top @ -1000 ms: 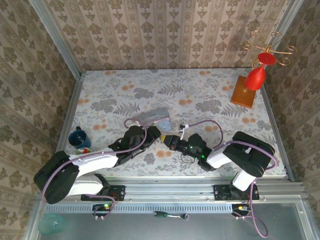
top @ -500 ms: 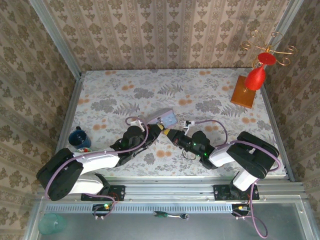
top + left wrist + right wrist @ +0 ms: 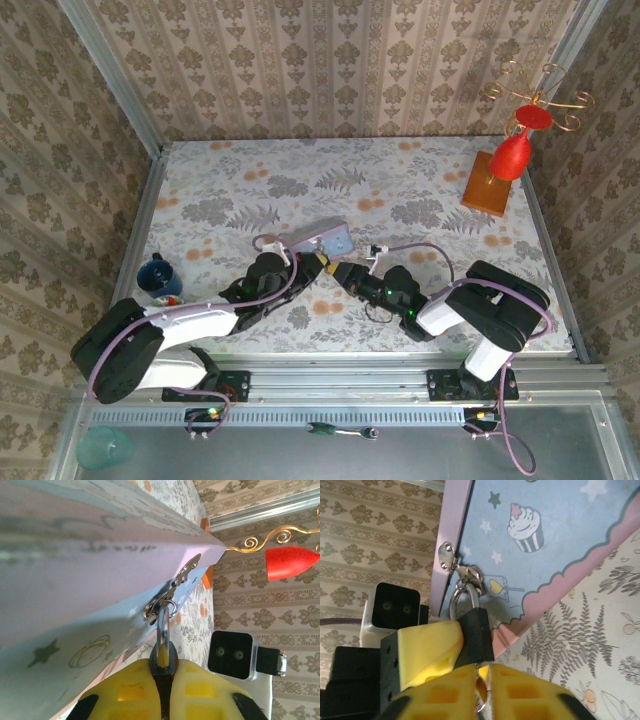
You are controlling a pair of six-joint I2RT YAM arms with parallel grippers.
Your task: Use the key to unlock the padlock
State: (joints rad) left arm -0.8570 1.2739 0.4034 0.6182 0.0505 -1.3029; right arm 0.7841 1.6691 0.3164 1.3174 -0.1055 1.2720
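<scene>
The tiny dark padlock (image 3: 476,635) hangs by its silvery shackle (image 3: 462,597) from the hasp of the pastel tin box (image 3: 545,540). My left gripper (image 3: 162,667) is shut on the padlock body (image 3: 162,662), with the shackle (image 3: 162,622) rising to the hasp (image 3: 175,585). My right gripper (image 3: 484,677) sits just under the padlock, slightly open around the key (image 3: 482,687), whose tip meets the lock's underside. In the top view both grippers, left (image 3: 316,265) and right (image 3: 345,275), meet at the front of the tilted box (image 3: 318,238).
A red cone ornament (image 3: 515,150) on a wooden block (image 3: 487,188) with gold wire curls stands at the back right. A blue cup (image 3: 157,275) sits near the left edge. Patterned walls close in three sides.
Over the last second the tin box has tipped up at its front and both grippers have shifted slightly up and right with the padlock. Little differs since half a second ago.
</scene>
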